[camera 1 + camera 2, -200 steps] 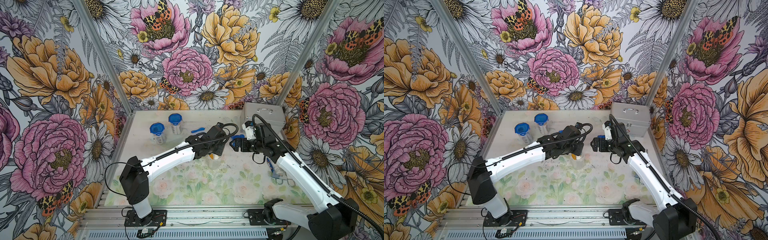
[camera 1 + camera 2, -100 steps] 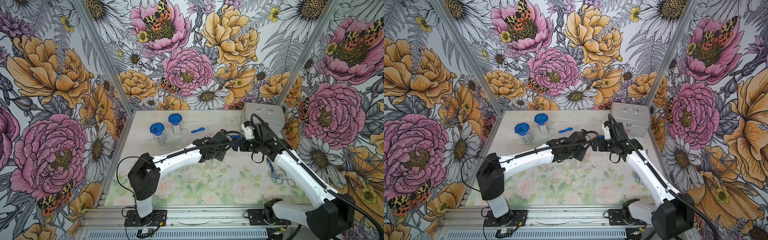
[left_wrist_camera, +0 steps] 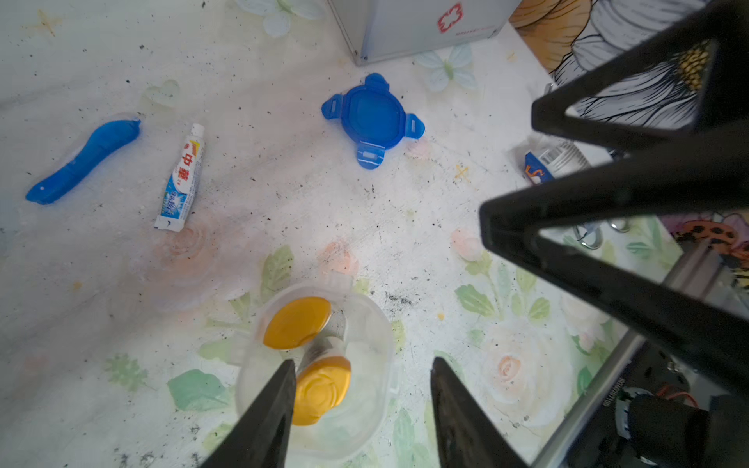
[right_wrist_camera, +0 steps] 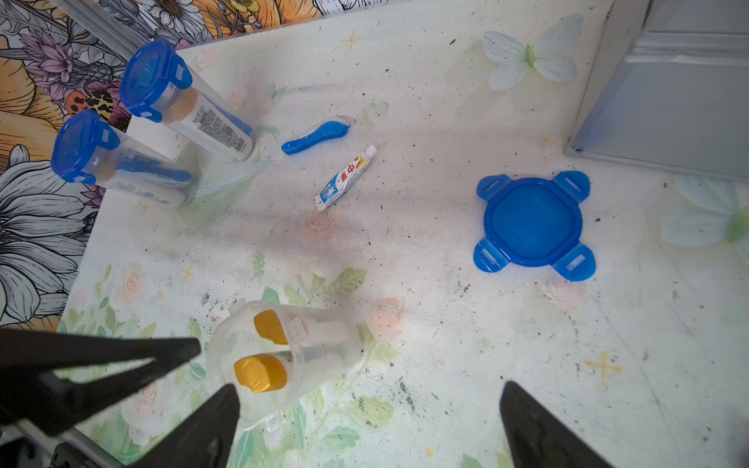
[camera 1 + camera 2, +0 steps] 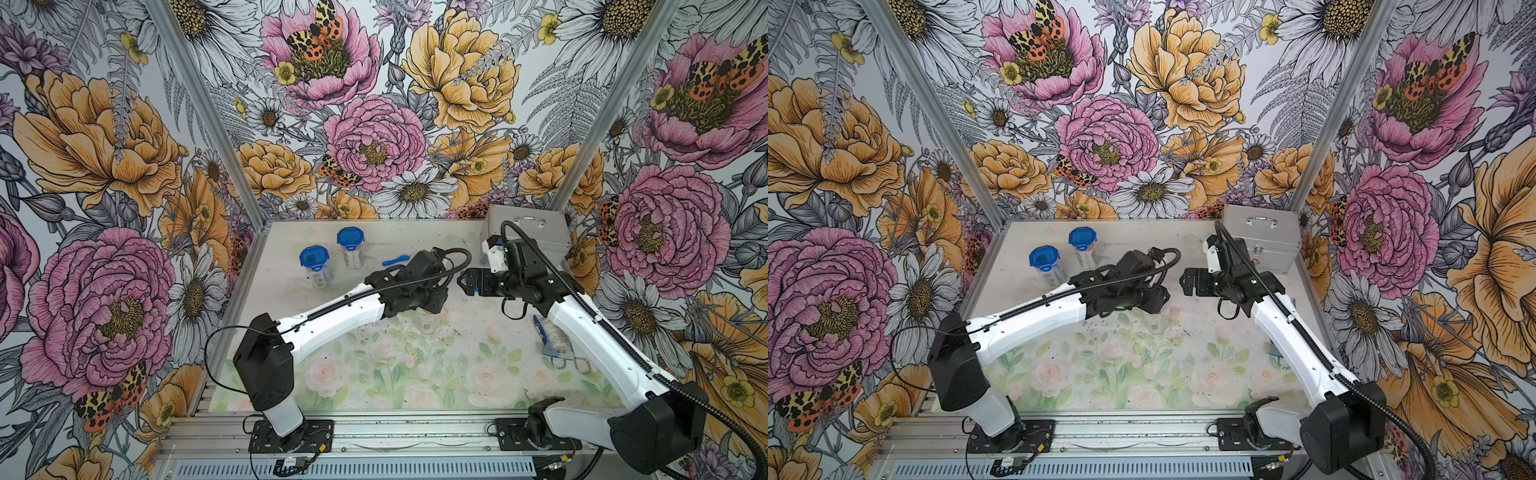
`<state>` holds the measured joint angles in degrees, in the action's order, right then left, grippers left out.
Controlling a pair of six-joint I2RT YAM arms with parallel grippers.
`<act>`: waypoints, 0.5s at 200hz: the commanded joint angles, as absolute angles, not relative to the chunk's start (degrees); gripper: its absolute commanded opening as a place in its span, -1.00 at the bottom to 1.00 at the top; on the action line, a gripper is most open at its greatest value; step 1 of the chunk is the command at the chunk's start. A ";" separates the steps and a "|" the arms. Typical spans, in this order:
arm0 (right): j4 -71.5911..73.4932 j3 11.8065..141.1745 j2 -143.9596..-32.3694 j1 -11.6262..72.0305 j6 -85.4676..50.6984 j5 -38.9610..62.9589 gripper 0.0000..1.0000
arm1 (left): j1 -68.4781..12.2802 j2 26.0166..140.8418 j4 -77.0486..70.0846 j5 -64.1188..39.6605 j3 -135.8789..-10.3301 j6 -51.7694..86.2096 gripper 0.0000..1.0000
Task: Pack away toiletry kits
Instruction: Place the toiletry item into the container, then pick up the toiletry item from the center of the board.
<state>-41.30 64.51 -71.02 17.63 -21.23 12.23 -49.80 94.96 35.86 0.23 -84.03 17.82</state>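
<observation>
Plastic cup (image 3: 387,364) half packed: tip risk

L gripper (image 3: 363,364) fingers are parted, nothing gripped, just above cup w/ two gold-capped bottles (image 3: 297,323) inside. R gripper (image 4: 371,385) is spread wide, empty. Toothpaste (image 3: 182,178), toothbrush (image 3: 83,162), blue lid (image 3: 373,119) are left loose nearby. Cup may be tipped if clipped by a finger.

walls: floral wallpaper (image 5: 374,137), big pink and orange blooms | corners: grey metal posts (image 5: 205,104) | tabletop (image 5: 374,374): faded rose print, speckled

In a top view the left arm (image 5: 340,320) covers most of the open cup (image 5: 428,326). The right arm (image 5: 590,332) hides part of a small packet (image 5: 550,340), too small to name. The right wrist view's edge cuts off the silver case (image 4: 668,101).
</observation>
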 commanded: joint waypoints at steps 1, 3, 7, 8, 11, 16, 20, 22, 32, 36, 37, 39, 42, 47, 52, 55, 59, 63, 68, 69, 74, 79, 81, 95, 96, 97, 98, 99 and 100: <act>-40.78 66.19 -71.27 17.33 -22.49 12.23 0.99 | -43.12 94.32 36.54 -9.72 -87.69 16.98 0.25; -40.85 66.14 -71.28 17.36 -22.56 12.22 0.99 | -42.36 94.68 36.62 -10.41 -87.97 16.92 0.25; -40.79 66.17 -71.20 17.32 -22.75 12.34 0.99 | -41.03 95.40 36.82 -11.53 -88.60 16.95 0.26; -40.83 66.17 -71.15 17.36 -22.80 12.37 0.99 | -40.77 95.60 36.82 -11.74 -88.77 16.91 0.26; -40.93 66.04 -71.02 17.39 -23.02 12.39 0.98 | -39.79 96.32 36.87 -12.53 -89.24 16.92 0.27; -40.87 66.01 -70.89 17.39 -23.18 12.48 0.99 | -38.33 97.73 37.10 -13.74 -90.25 16.99 0.29; -40.87 65.92 -70.71 17.39 -23.38 12.63 0.99 | -37.14 99.21 37.57 -14.84 -91.31 17.03 0.30; -40.91 65.92 -70.74 17.36 -23.49 12.65 0.98 | -36.58 100.08 37.83 -15.49 -92.02 16.98 0.31; -41.10 65.79 -70.38 17.35 -24.17 12.90 0.98 | -34.30 104.64 39.94 -16.71 -95.75 16.57 0.31; -41.18 65.69 -70.29 17.36 -24.43 13.00 0.99 | -33.53 106.97 40.28 -16.83 -96.95 16.32 0.32; -41.20 65.63 -70.26 17.38 -24.48 13.00 0.99 | -33.37 107.41 40.36 -16.94 -97.25 16.29 0.32; -41.26 65.58 -70.19 17.42 -24.66 13.05 0.99 | -33.08 108.28 40.46 -17.13 -97.79 16.22 0.32; -41.30 65.49 -70.14 17.38 -24.92 13.20 0.99 | -32.57 109.73 40.70 -17.59 -98.82 16.15 0.33; -41.44 65.35 -69.97 17.45 -25.33 13.25 0.99 | -31.91 112.09 41.20 -17.99 -100.50 16.03 0.33; -41.47 65.18 -69.83 17.42 -25.80 13.34 0.99 | -31.46 114.45 42.15 -18.25 -102.65 15.74 0.33; -41.48 65.06 -69.79 17.48 -26.11 13.49 0.99 | -31.24 115.91 42.74 -18.34 -103.86 15.39 0.33; -41.59 64.93 -69.64 17.47 -26.59 13.58 0.99 | -31.06 117.74 43.67 -18.32 -105.59 14.76 0.33; -41.64 64.79 -69.65 17.45 -26.89 13.70 0.99 | -31.04 119.46 44.47 -18.16 -107.29 14.09 0.33; -41.78 64.56 -69.64 17.48 -27.43 13.86 0.99 | -31.03 121.50 45.46 -17.81 -109.33 13.31 0.33; -41.76 64.54 -69.67 17.44 -27.56 13.87 0.99 | -31.16 121.79 45.67 -17.69 -109.73 13.20 0.33; -41.77 64.44 -69.69 17.46 -28.03 14.09 0.99 | -31.24 123.83 46.61 -17.29 -111.61 12.40 0.33; -41.79 64.26 -69.77 17.47 -28.55 14.27 0.99 | -31.29 125.61 47.60 -16.93 -113.38 11.48 0.33; -41.76 64.18 -69.91 17.46 -28.67 14.38 0.99 | -31.29 126.46 47.98 -16.73 -114.17 11.24 0.33; -41.81 63.99 -71.06 17.57 -30.29 14.66 0.99 | -31.33 130.48 49.60 -14.42 -117.87 9.77 0.33; -41.78 63.99 -71.17 17.57 -30.40 14.67 0.99 | -31.31 130.81 49.67 -14.33 -118.13 9.68 0.33; -41.76 64.03 -71.27 17.53 -30.53 14.67 0.99 | -31.30 131.01 49.75 -14.15 -118.30 9.63 0.33; -41.76 64.01 -71.36 17.60 -30.65 14.68 0.99 | -31.29 131.20 49.75 -14.02 -118.48 9.60 0.33; -41.75 64.00 -71.45 17.63 -30.70 14.68 0.99 | -31.29 131.39 49.79 -13.95 -118.61 9.55 0.33; -41.79 64.03 -71.54 17.61 -30.78 14.68 0.99 | -31.25 131.70 49.77 -13.83 -118.81 9.48 0.33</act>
<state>-41.47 64.47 -70.96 17.65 -27.14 13.63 -30.63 127.35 43.83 -14.63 -113.43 13.80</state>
